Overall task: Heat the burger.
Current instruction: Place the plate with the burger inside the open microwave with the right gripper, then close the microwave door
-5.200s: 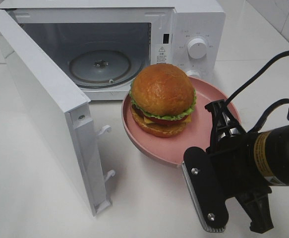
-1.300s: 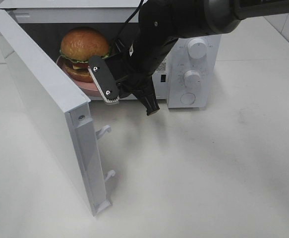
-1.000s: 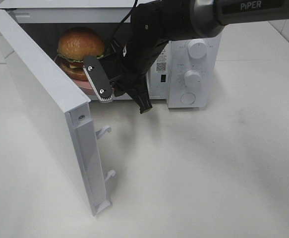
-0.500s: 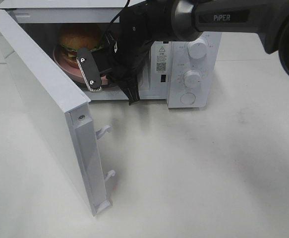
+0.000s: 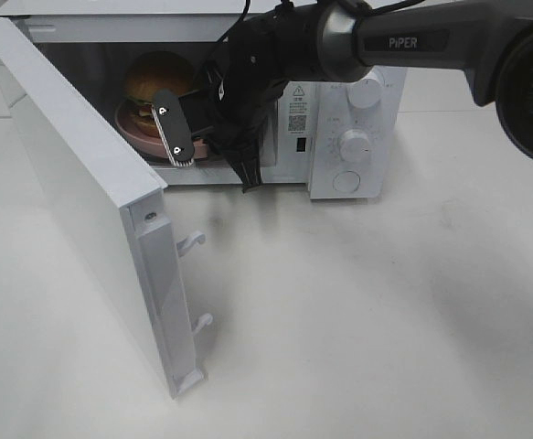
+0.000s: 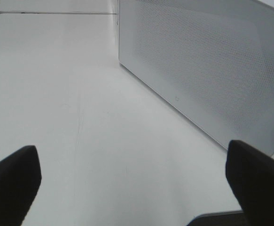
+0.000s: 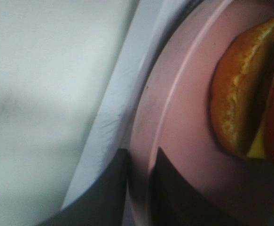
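The burger (image 5: 159,78), with a brown bun and red and green layers, sits on a pink plate (image 5: 133,130) inside the open white microwave (image 5: 357,110). My right gripper (image 5: 188,151) reaches into the oven's mouth from the right. In the right wrist view its two dark fingers (image 7: 111,188) sit tight on either side of the plate's rim (image 7: 174,94), with the burger (image 7: 240,94) just beyond. My left gripper (image 6: 137,183) is open, its tips far apart over bare table, and holds nothing. It does not show in the exterior high view.
The microwave door (image 5: 83,192) swings out toward the front left, with its latch hooks (image 5: 193,240) sticking out. Two control knobs (image 5: 356,144) are on the right panel. A perforated white panel (image 6: 207,66) stands ahead of the left gripper.
The right gripper has shifted slightly to the right inside the microwave, and the plate and burger have moved with it. The left arm has not moved.
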You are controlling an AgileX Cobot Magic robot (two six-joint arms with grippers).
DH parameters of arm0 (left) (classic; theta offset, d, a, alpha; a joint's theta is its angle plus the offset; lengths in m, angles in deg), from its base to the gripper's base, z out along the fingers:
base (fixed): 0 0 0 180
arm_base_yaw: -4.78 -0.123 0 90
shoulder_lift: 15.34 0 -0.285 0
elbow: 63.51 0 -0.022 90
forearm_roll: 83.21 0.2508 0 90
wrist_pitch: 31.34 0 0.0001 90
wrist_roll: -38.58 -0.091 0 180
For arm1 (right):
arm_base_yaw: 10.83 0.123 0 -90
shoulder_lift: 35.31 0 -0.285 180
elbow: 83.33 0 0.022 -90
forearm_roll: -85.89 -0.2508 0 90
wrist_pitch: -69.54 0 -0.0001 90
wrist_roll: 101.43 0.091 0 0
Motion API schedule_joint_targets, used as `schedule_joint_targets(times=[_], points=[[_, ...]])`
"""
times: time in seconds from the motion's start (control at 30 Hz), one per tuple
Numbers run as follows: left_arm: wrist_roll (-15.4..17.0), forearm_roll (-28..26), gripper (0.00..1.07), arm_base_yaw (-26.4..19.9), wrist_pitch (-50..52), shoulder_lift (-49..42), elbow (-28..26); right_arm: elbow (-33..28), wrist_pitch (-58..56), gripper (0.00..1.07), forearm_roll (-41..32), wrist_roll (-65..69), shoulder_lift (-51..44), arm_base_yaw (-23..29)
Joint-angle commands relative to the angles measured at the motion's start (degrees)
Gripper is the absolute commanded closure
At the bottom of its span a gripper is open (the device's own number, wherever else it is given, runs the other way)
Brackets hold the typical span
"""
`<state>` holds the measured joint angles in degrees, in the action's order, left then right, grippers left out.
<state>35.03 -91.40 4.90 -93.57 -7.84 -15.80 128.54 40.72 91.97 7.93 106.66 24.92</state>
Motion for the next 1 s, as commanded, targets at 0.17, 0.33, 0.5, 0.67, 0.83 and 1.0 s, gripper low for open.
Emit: schedule_joint_targets(times=[0.17,0.33,0.5,0.67,0.83,1.0], points=[[-0.2,-0.2,0.04,0.3,0.8,-0.9,-0.1,0.9,2.2,0.61,0.0,1.9,-0.1,-0.6],[-0.2,-0.2,0.04,0.3,0.8,-0.9,-0.1,0.9,2.2,0.54,-1.9,3.2,-0.1,-0.6],[-0.2,-0.2,0.04,0.3,0.8,-0.9,-0.1,-1.1,2.4,0.52,-5.0,3.2,-1.4,-0.6],[-0.2,-0.2,0.04,0.3,0.8,-0.9,-0.1,-2.8,2.6,0.52,-5.0,3.1,-2.6,-0.6],[-0.2,-0.2,0.04,0.3,0.8,-0.9,-0.1,-6.6,3.4,0.46,-5.3,3.0,-5.3,-0.6],[-0.2,-0.2,0.04,0.3,0.8,-0.9,-0.1,-13.6,5.7,0.34,-7.5,3.0,-9.2,-0.6]])
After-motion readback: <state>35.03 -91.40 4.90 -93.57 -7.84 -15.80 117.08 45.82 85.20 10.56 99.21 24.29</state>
